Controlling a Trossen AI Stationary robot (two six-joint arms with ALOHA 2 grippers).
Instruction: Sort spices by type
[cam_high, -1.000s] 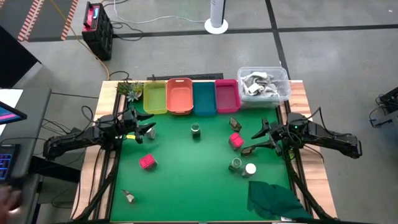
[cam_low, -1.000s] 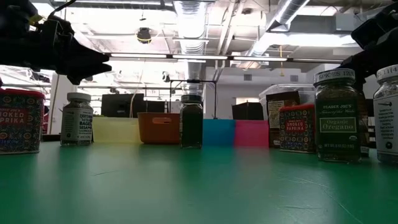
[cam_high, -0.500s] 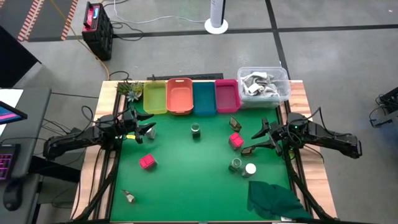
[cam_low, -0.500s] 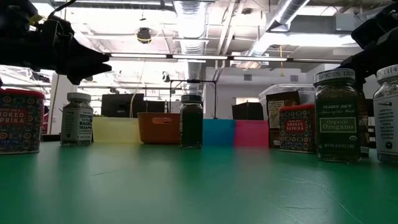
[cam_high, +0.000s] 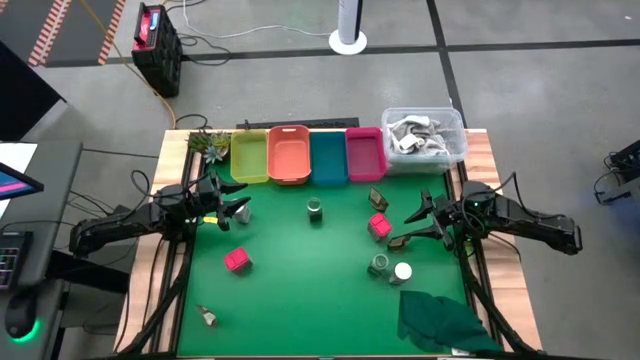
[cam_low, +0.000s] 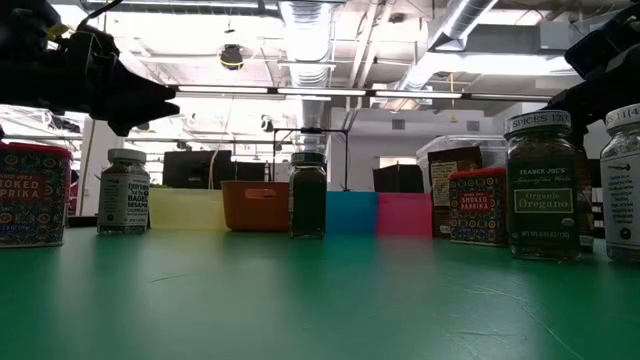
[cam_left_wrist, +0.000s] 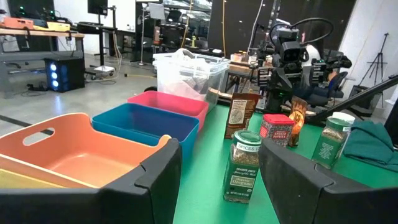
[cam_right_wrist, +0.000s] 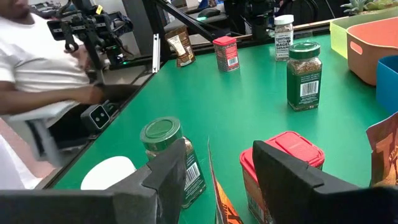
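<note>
Left gripper (cam_high: 238, 209), fingers spread and empty, near the trays; green-lidded jar (cam_high: 315, 209) upright just inboard. Right gripper (cam_high: 418, 216) likewise spread, beside red tin (cam_high: 379, 226).

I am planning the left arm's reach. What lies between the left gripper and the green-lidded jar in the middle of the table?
Only bare green mat. The high view shows nothing between the left gripper and the green-lidded jar.
</note>
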